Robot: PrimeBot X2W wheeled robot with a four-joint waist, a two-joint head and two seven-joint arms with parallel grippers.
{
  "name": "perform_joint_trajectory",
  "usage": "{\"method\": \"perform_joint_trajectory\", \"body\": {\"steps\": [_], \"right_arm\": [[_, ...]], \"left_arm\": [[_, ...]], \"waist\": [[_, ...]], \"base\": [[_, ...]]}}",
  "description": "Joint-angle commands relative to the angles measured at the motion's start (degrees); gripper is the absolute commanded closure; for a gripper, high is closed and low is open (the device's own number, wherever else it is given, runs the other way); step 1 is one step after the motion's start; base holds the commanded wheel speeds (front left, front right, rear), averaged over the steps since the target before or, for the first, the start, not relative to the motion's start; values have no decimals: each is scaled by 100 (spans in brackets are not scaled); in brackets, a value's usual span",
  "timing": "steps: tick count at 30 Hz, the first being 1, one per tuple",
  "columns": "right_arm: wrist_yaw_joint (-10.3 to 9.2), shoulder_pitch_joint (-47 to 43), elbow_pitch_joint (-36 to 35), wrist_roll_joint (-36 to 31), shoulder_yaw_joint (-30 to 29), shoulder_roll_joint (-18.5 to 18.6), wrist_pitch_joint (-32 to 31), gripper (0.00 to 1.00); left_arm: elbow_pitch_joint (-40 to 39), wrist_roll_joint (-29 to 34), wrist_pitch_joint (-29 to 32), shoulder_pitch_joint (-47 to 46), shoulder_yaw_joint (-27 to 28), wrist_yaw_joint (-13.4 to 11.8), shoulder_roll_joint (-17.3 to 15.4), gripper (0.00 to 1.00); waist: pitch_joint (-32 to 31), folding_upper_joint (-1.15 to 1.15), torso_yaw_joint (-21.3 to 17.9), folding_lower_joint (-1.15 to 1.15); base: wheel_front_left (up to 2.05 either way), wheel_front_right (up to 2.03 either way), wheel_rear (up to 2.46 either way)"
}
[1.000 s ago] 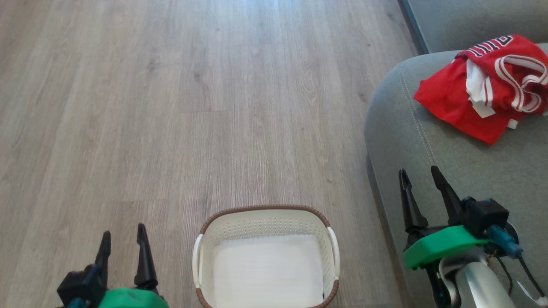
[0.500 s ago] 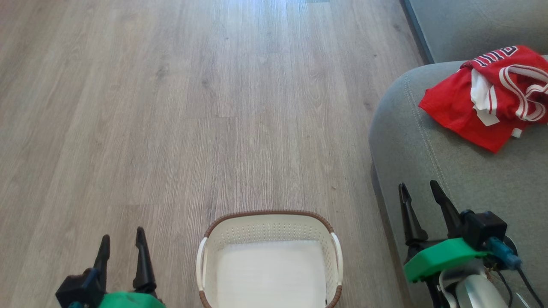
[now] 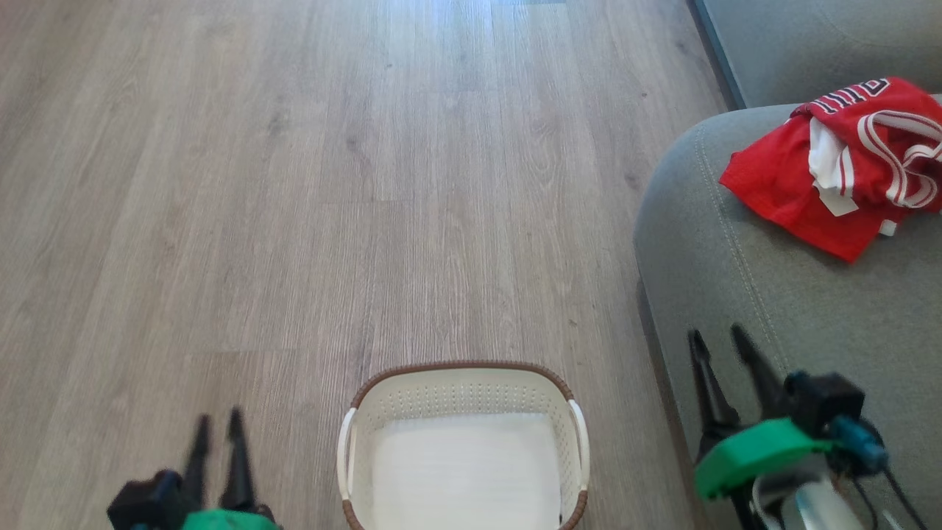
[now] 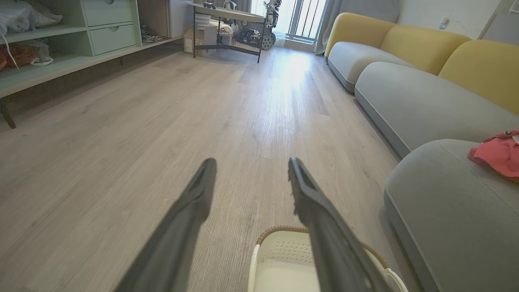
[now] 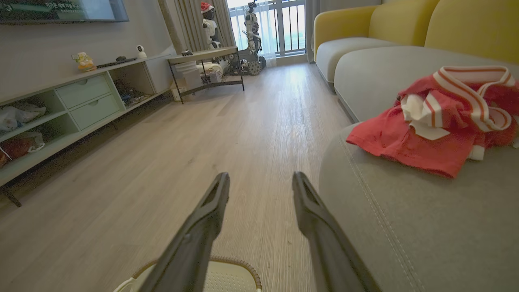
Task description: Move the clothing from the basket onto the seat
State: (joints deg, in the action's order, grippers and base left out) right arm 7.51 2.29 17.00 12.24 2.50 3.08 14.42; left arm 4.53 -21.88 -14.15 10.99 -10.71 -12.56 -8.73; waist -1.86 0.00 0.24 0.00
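red clothing [image 3: 839,169] lies in a crumpled heap on the grey seat [image 3: 736,309], near its rounded corner and well apart from the basket [image 3: 460,370]. basket stands on the wood floor [image 3: 294,184] just beside the seat. it looks empty, bare white bottom, but its near end is cropped, so i can't rule out a scrap there.

left fingers [image 4: 194,207] are spread with nothing between them, over the floor left of the basket. right fingers [image 5: 204,219] are spread and empty too, over the seat edge that faces the floor, short of the heap. both are blurred in the head view.

risks as i see them:
- job looks done. an extra reach by the right arm could hook a loose fold and drag the heap over the rounded edge onto the floor.
- the flat red hem lies nearest that edge. it's soft fabric with nothing pinning it.
- heap runs off the right side of the head view, so i can't confirm all of it rests on the seat.
- left arm swinging inward could clip a basket handle and shove it. it looks like light plastic.

orientation: heap's long axis runs roughly left to right in the head view, rising toward the right. hem corner points back toward the robot. dark lettering is on the far side, facing up. basket mouth is up, with handles left and right. can't tell its long axis, cropped.
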Motion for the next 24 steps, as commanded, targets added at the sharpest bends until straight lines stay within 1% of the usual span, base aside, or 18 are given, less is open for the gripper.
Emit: {"method": "perform_joint_trajectory", "body": {"steps": [1,4,24], "right_arm": [[0,-16,54,5,0,0,-2,100],[0,-170,313,33,0,0,-21,100],[0,-86,220,1260,-123,8,-325,100]], "left_arm": [[57,-4,3,4,-6,2,12,100],[315,-29,8,29,-15,2,58,100],[421,-1136,286,-237,205,305,105,100]], "waist": [[0,0,0,0],[1,0,0,0],[32,0,-4,0]], "base": [[0,0,0],[0,0,0],[0,0,0]]}}
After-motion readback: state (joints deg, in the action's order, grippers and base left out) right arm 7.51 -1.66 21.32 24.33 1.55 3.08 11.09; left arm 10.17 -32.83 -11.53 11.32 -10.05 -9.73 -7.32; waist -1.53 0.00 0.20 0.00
